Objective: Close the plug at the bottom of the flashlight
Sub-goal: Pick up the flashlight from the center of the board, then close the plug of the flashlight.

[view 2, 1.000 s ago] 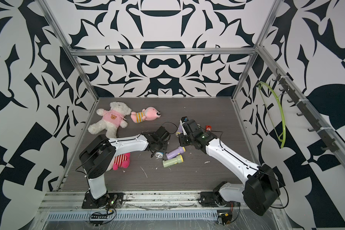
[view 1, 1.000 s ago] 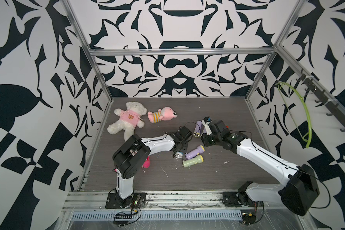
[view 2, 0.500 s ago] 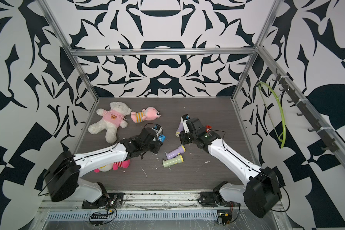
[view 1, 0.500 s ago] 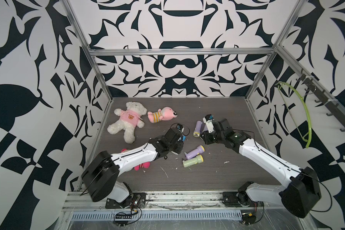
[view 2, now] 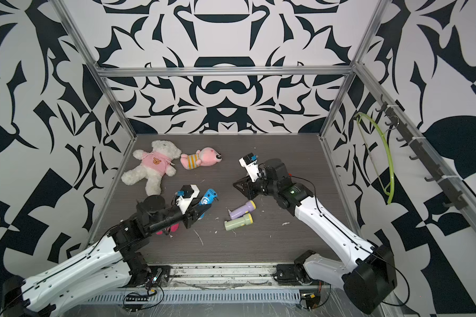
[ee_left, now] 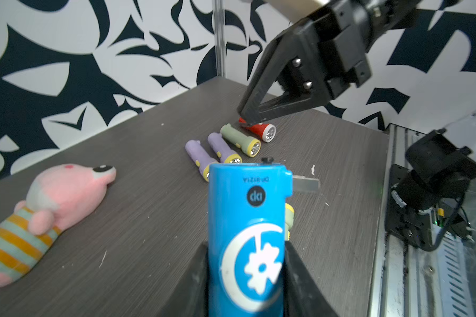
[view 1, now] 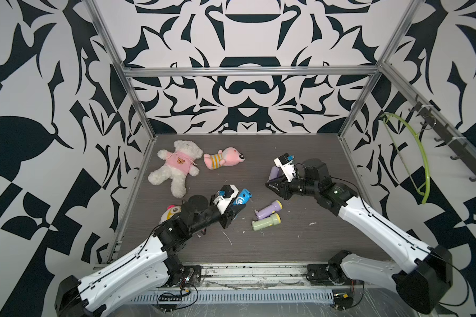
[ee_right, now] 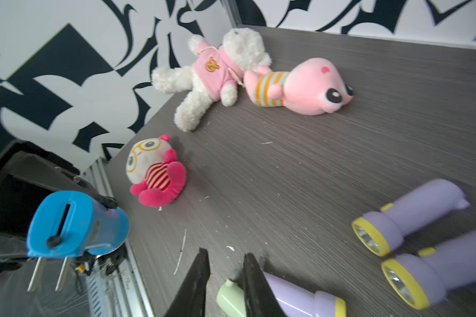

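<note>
My left gripper (view 1: 235,211) (ee_left: 245,247) is shut on the blue flashlight (view 1: 242,198) (view 2: 208,198) (ee_left: 248,219) and holds it above the table. The flashlight's bottom end points toward the right arm. Its plug (ee_right: 61,274) stands out as two metal prongs; one prong (ee_left: 305,184) shows in the left wrist view. My right gripper (view 1: 270,184) (view 2: 235,184) (ee_right: 226,255) hovers apart from it, further back and to the right. Its jaws stand narrowly open with nothing between them.
Several small flashlights lie near: purple (view 1: 267,210), green (view 1: 265,222), another purple (view 1: 272,173) behind the right gripper, and a red one (ee_left: 261,130). A white bear (view 1: 176,164) and a pink plush (view 1: 223,159) lie at the back left; a red-pink plush (view 1: 171,214) lies beside the left arm.
The left arm has changed its pose and lifted the blue flashlight off the table, bringing it slightly toward the front. The right gripper has shifted a little to the left.
</note>
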`<state>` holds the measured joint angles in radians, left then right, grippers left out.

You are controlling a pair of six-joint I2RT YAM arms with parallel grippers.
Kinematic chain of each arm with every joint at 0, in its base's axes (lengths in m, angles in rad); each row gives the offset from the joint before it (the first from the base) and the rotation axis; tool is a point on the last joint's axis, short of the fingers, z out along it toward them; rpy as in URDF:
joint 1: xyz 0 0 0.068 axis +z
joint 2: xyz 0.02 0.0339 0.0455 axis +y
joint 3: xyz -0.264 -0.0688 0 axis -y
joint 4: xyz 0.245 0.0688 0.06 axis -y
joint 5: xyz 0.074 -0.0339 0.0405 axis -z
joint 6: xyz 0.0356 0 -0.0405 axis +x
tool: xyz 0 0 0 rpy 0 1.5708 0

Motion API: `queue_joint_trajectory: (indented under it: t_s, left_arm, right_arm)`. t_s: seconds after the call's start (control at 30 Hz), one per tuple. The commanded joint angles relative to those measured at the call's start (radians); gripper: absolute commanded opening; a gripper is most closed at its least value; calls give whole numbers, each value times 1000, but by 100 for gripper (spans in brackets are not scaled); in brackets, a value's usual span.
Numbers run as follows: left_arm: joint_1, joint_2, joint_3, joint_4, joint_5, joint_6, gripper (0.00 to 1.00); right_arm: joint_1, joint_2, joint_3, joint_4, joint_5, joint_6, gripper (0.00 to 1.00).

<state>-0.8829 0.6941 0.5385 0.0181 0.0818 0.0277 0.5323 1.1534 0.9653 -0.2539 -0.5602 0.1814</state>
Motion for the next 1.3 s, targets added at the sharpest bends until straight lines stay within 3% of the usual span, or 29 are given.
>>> queue_joint_trajectory:
  t_s: [0.0, 0.3, 0.53, 1.27]
  left_arm:
    - [4, -100, -26, 11, 74, 61, 0]
    - [4, -212, -22, -35, 118, 54, 0]
    - [4, -205, 4, -48, 167, 45, 0]
    - [4, -237, 29, -18, 282, -8, 0]
  right_arm:
    - [-3, 6, 90, 66, -227, -16, 26]
    - [59, 30, 229, 2, -418, -56, 33]
    - [201, 62, 320, -105, -405, -170, 36]
    - [255, 79, 308, -137, -387, -256, 41]
